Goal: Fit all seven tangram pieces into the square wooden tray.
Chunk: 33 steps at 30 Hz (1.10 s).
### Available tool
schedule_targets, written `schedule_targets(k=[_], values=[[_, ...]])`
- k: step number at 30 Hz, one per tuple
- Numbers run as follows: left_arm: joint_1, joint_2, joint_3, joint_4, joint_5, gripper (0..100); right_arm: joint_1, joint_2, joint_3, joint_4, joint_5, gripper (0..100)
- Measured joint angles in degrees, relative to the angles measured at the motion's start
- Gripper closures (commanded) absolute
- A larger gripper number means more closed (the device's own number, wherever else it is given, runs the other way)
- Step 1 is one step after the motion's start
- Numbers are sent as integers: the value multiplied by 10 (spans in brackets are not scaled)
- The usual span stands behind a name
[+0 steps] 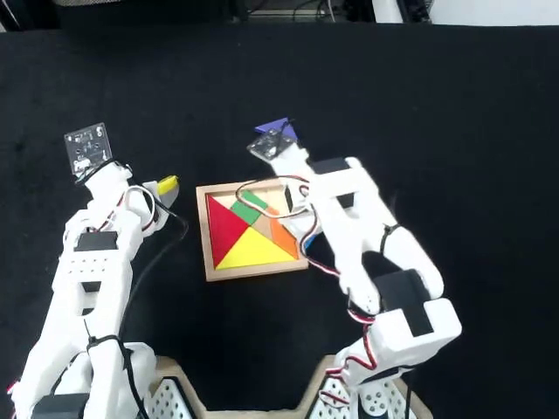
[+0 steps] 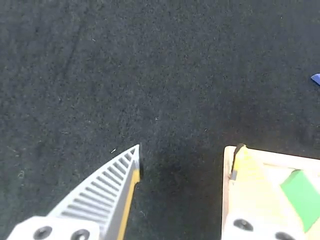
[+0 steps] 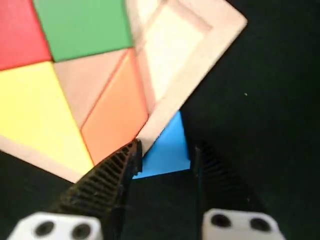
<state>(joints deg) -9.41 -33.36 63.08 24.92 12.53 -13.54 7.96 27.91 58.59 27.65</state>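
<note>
- Black tabletop [image 1: 437, 105] carries the wooden tray [image 1: 210, 262] at centre frame.
- Red [image 1: 225, 225], yellow [image 1: 253, 251], green [image 1: 249, 212] and orange [image 1: 281, 234] pieces sit inside; one corner shows bare wood.
- Blue piece [image 3: 167, 150] lies just outside the rim, between my spread right fingers [image 3: 112, 175], which I judge are not yet clamped.
- Purple piece [image 1: 273, 128] waits upper centre, well apart.
- My left fingers [image 2: 107, 195] hang released and empty, left of the tray.
- Cables run along the top edge.

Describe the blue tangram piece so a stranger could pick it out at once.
Start at the square wooden tray on the black cloth and go to its rim beside the orange piece. The flat light-blue piece lies on the cloth against that rim, outside the tray, unlike the red piece, yellow piece and green piece inside.
</note>
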Motion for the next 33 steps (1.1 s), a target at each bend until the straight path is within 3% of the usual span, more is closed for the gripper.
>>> schedule_targets(k=[14,20,33], values=[[1,0,0,0,0,707,20,0,0,-1,4,836],[1,0,0,0,0,707,63,4,1,-1,21,836],[2,0,0,0,0,707,60,-45,-1,35,21,836]])
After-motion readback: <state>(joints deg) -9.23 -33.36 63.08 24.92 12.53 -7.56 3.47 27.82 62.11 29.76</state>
